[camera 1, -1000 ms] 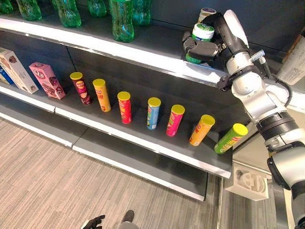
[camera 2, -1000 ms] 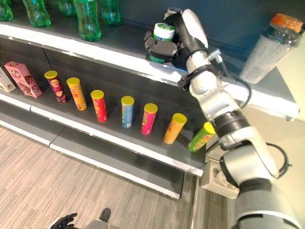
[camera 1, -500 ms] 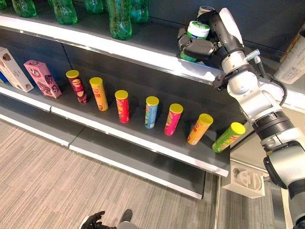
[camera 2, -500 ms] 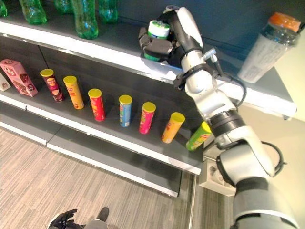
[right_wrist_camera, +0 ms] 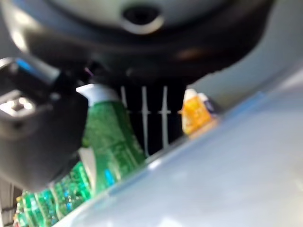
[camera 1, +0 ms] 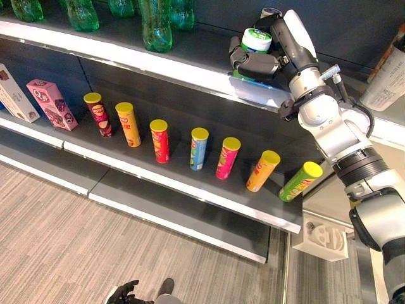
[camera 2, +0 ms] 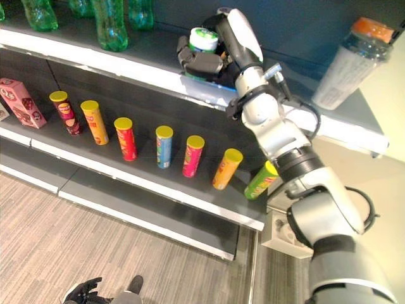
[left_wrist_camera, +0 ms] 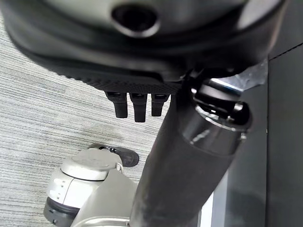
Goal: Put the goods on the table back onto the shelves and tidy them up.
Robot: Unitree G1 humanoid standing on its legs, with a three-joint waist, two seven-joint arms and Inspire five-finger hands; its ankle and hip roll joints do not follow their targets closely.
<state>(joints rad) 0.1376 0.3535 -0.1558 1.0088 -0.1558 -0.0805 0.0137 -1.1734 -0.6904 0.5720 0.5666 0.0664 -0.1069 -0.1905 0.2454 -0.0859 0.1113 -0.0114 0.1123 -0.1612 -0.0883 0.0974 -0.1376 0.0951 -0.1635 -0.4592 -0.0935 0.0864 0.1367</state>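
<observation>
A: Start nearest us. What is below the shelf unit [camera 1: 190,202]?

B: Striped grey floor [camera 1: 57,240]. In front of the unit, high over that floor, hangs the left hand [camera 1: 123,294]; its own wrist view shows short dark fingers [left_wrist_camera: 135,106] hanging straight and loose, with nothing in them.

A: And on the unit itself?

B: On the middle board stands a row of seven yellow-lidded tubes [camera 1: 199,149], apart from one another. The three at the unit's right end stand upright, the green tube [camera 1: 299,182] at the very end too. Toward the unit's left end, past the tubes, stands a pink box [camera 1: 52,104], with a white box [camera 1: 14,95] beside it.

A: Where is the item being put back?

B: On the unit's top board, near its front lip. It is a green can [camera 2: 201,43] with a white lid, and the right hand [camera 2: 204,60] has its fingers curled round the can's body.

A: Anything else up there?

B: Green bottles [camera 1: 158,25] stand along the top board toward its left end. A second white-lidded can [camera 1: 271,12] sits just behind the hand. At the right end stands a clear bottle with an orange cap [camera 2: 348,60].
</observation>
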